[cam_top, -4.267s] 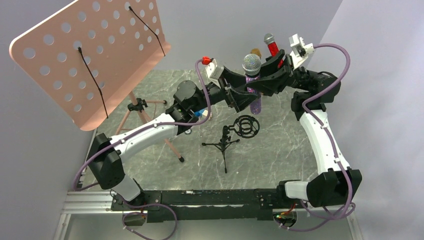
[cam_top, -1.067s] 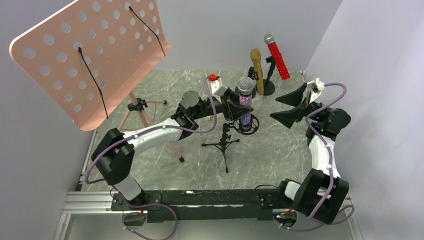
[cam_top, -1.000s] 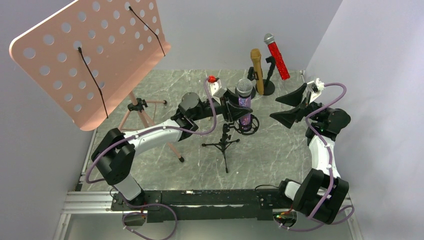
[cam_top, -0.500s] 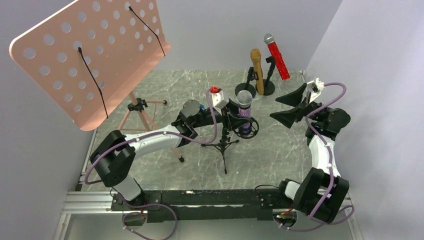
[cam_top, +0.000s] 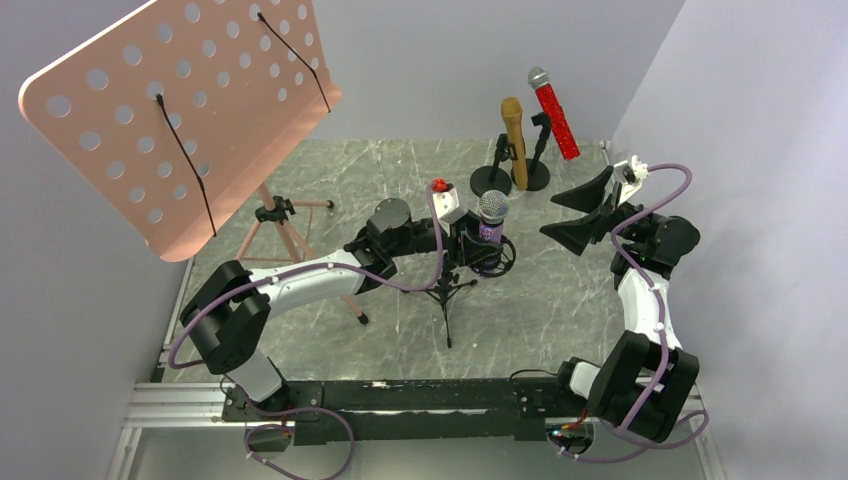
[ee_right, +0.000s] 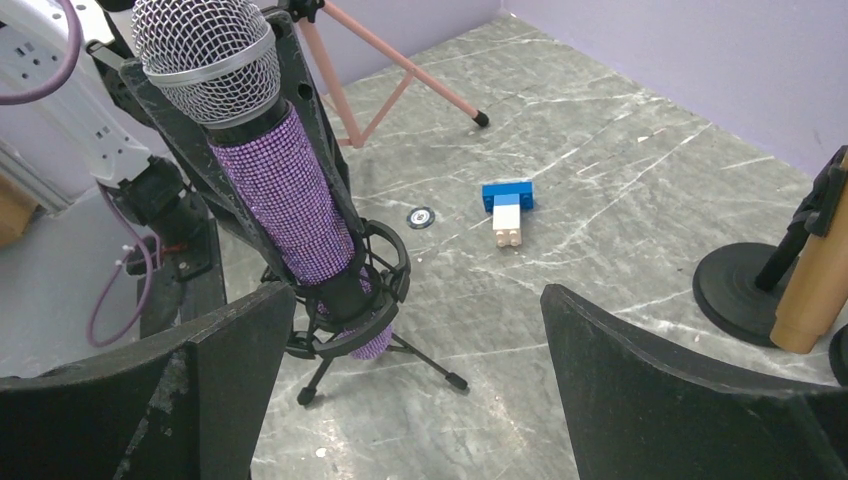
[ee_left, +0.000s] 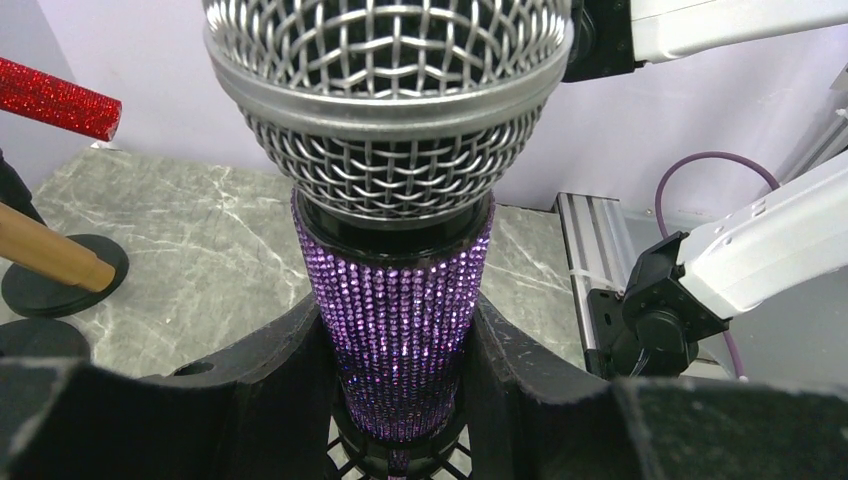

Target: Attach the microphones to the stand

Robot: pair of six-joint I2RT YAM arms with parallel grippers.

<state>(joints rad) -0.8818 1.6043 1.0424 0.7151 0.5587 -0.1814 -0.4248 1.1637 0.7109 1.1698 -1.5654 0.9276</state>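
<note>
Black and wedge-shaped, the left fingers [ee_left: 395, 385] are clamped on the lower body of the slim purple glitter microphone with a silver mesh grille [ee_left: 398, 290]. One pad sits on each side of the barrel, just above the black tripod desk stand with a round shock-mount ring [ee_right: 388, 262]. The microphone's long axis runs close to upright, leaning a little in the right wrist view. Its tail passes down through the ring, and the end shows just below it, so the microphone lies straight between the fingers and already inside the holder. The stand's feet rest on the grey marble-patterned bench [cam_top: 560, 300]. By my judgement the coming move turns on that axis: the fingers would need to part sideways off the barrel and draw back toward the left, without dragging the grille or tipping the light tripod. Whether the ring grips the barrel firmly cannot be told. Farther right, the right fingers [cam_top: 583, 211] stand spread wide with nothing between them, well apart from the stand, so the left arm is by far the nearer. At the back right, the plain gold stick microphone [cam_top: 514, 135] and the red glitter stick microphone [cam_top: 556, 115] sit on their own black round-based stands [cam_top: 490, 181].
</note>
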